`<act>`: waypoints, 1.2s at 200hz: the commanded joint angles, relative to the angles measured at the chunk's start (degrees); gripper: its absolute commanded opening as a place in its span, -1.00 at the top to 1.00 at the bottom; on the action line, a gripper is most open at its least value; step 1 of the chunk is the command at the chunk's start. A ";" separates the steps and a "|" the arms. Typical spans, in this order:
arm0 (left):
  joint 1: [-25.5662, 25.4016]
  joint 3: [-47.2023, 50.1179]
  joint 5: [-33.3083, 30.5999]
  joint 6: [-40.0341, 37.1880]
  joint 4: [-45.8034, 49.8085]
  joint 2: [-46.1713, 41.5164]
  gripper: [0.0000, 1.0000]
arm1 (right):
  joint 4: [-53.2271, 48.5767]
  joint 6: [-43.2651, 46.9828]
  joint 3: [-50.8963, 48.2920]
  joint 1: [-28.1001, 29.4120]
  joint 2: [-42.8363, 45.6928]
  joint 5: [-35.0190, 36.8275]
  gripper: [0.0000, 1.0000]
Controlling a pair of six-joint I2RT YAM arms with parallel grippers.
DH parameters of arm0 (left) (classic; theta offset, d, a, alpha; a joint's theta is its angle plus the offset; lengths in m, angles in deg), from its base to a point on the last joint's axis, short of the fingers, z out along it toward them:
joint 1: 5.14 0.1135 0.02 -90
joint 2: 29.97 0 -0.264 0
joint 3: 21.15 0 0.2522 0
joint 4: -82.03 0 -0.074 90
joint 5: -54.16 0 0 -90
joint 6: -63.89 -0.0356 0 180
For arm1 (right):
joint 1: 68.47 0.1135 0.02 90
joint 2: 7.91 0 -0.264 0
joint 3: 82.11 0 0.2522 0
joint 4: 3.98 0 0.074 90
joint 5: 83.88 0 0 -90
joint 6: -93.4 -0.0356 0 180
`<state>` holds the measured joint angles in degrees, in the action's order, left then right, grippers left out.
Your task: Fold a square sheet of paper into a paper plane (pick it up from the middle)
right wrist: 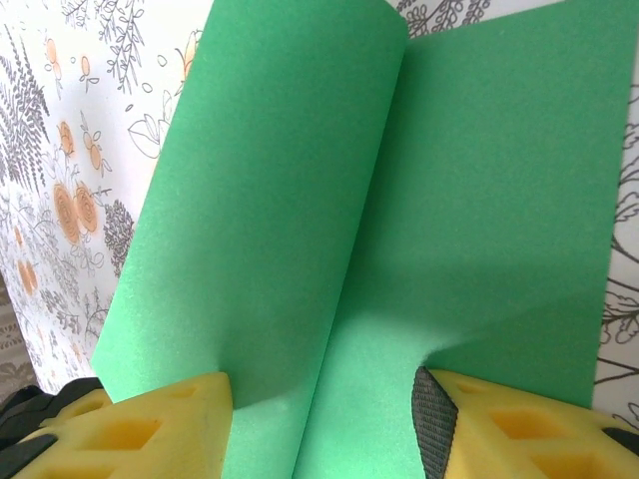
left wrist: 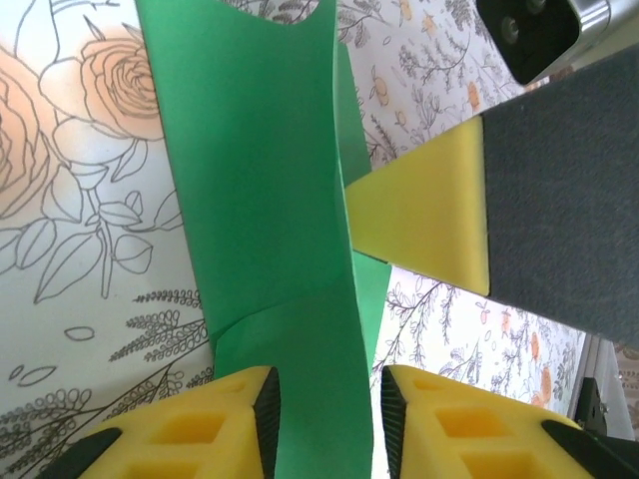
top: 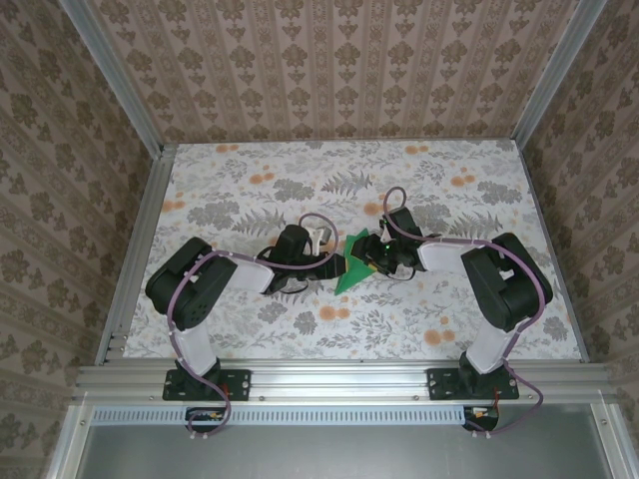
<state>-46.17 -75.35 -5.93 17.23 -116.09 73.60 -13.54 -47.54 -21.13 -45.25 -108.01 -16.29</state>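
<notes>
The green sheet of paper [top: 351,271] is in the middle of the flowered table [top: 250,200]. It is folded along its length and stands up between the two arms. The left gripper [left wrist: 325,424] has its jaws a little apart around the folded paper. A thin gap shows beside one pad, so it does not pinch the sheet. The right gripper [right wrist: 321,419] stands about half wide, with the bent sheet between its fingers [right wrist: 150,429] and lying against both. Whether it squeezes the paper, one cannot tell.
</notes>
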 commanded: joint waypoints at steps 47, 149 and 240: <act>-0.89 -0.67 0.46 -3.74 5.52 -0.64 0.33 | -6.25 -0.05 -0.02 0.55 -3.36 4.96 -0.09; -0.79 -2.59 2.46 -2.39 7.33 1.96 0.76 | -4.50 4.83 -0.18 0.53 1.11 1.66 -0.07; -0.80 -4.11 3.75 -2.33 8.71 3.04 0.76 | -8.83 11.62 2.25 0.58 2.67 0.99 -0.10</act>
<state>-46.72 -78.41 -3.20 14.82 -108.83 75.85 -19.22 -38.49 -20.39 -44.90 -105.73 -15.46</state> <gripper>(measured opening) 0.119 0.550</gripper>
